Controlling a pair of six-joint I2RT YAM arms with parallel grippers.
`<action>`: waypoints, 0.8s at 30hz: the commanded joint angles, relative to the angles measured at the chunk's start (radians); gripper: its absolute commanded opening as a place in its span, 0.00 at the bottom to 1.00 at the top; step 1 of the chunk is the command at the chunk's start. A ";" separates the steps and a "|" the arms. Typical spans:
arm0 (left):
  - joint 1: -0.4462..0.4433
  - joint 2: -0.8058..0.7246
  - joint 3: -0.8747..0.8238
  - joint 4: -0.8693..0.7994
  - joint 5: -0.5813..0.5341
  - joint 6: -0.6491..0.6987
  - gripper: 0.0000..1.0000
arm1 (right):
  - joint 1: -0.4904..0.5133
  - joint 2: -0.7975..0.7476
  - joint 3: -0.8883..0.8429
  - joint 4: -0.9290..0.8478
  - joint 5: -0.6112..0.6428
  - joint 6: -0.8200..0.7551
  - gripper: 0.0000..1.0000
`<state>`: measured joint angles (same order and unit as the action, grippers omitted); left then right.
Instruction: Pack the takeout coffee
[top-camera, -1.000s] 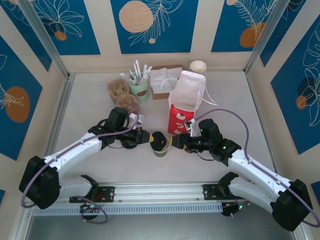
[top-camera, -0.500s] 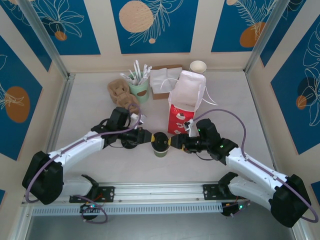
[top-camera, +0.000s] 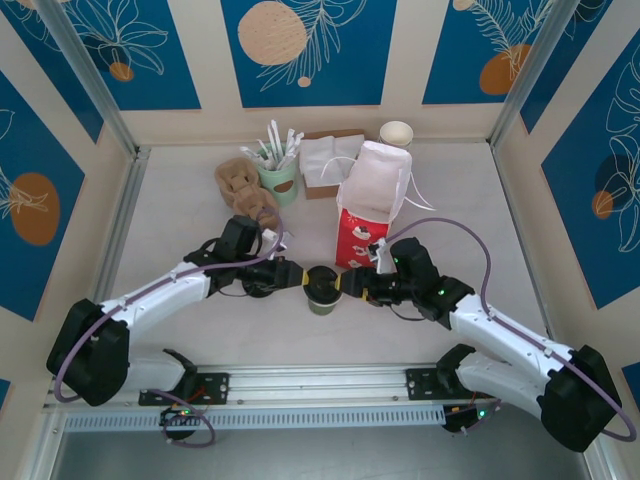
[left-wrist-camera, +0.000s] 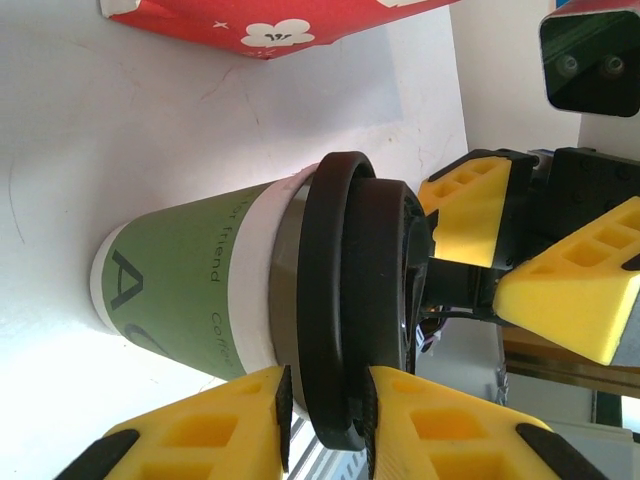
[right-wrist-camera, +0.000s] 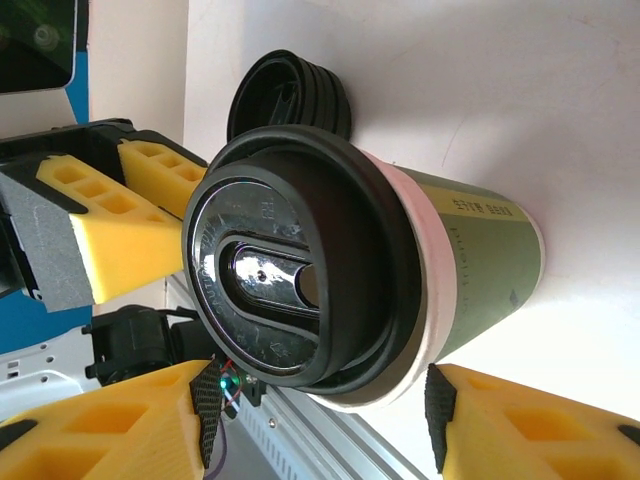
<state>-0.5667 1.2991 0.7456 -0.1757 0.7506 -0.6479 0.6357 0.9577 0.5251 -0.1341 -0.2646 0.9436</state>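
Note:
The takeout coffee (top-camera: 322, 288) stands upright on the table just in front of the red bag (top-camera: 368, 205), which is open at the top. It has an olive-green body (left-wrist-camera: 185, 285) and a black lid (right-wrist-camera: 290, 270). My left gripper (top-camera: 301, 276) is at the cup's left. Its jaws (left-wrist-camera: 327, 420) are narrowly open astride the lid's rim, with a slit of space on one side. My right gripper (top-camera: 346, 285) is at the cup's right. It is open (right-wrist-camera: 320, 415), and its pads (right-wrist-camera: 437, 410) stand off the cup's rim on both sides.
A stack of loose black lids (right-wrist-camera: 290, 90) lies just left of the cup under the left arm. At the back are brown cup carriers (top-camera: 240, 182), a green cup of stirrers (top-camera: 280, 172), a napkin box (top-camera: 325, 160) and a white cup (top-camera: 396, 133).
My left gripper's jaws have parted from shut to a narrow gap around the lid rim. My right gripper has barely moved. The cup stays put.

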 joint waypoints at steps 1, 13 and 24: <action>0.016 0.009 -0.023 0.012 0.006 0.024 0.26 | 0.012 0.009 -0.004 0.011 0.018 0.001 0.59; 0.020 0.019 -0.040 0.013 0.004 0.034 0.27 | 0.027 0.050 0.026 0.015 0.021 -0.006 0.59; 0.020 -0.008 -0.007 -0.036 0.014 0.059 0.38 | 0.037 0.067 0.061 -0.007 0.021 -0.021 0.59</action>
<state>-0.5602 1.3167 0.7151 -0.1783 0.7509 -0.6205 0.6621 1.0203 0.5465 -0.1268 -0.2504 0.9424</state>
